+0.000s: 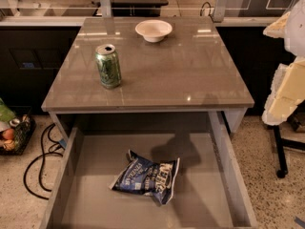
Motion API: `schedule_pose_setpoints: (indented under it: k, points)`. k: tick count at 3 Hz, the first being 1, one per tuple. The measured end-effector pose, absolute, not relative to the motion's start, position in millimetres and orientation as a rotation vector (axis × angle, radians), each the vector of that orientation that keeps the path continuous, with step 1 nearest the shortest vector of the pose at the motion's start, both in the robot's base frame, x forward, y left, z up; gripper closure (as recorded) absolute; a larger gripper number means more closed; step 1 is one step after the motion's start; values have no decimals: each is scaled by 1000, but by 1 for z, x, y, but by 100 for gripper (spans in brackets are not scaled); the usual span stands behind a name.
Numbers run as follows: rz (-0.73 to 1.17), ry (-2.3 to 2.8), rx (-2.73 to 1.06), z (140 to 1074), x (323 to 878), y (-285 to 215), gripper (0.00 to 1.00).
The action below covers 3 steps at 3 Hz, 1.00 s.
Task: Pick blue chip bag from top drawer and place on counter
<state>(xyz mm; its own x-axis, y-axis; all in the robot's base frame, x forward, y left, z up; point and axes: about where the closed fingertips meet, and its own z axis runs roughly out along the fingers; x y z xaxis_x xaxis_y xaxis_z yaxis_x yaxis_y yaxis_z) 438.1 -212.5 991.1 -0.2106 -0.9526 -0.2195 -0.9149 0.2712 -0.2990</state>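
The blue chip bag (147, 176) lies crumpled on the flat grey bottom of the open top drawer (90, 175), about at its middle. The counter (190, 75) sits above and behind the drawer. My gripper (286, 92) shows as pale cream shapes at the right edge of the camera view, up beside the counter's right side. It is well away from the bag and holds nothing that I can see.
A green soda can (108, 66) stands on the counter's left part. A white bowl (153, 30) sits near its far edge. Dark cabinets flank the counter. Black cables (40, 151) and a basket (14, 132) lie on the floor at left, and a black stand (279, 149) at right.
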Motion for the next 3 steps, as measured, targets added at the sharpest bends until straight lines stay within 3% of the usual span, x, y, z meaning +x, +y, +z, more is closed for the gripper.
schedule_pose_setpoints:
  k: [3]
  points:
    - [-293,2277,-1649,945,443,-218,0]
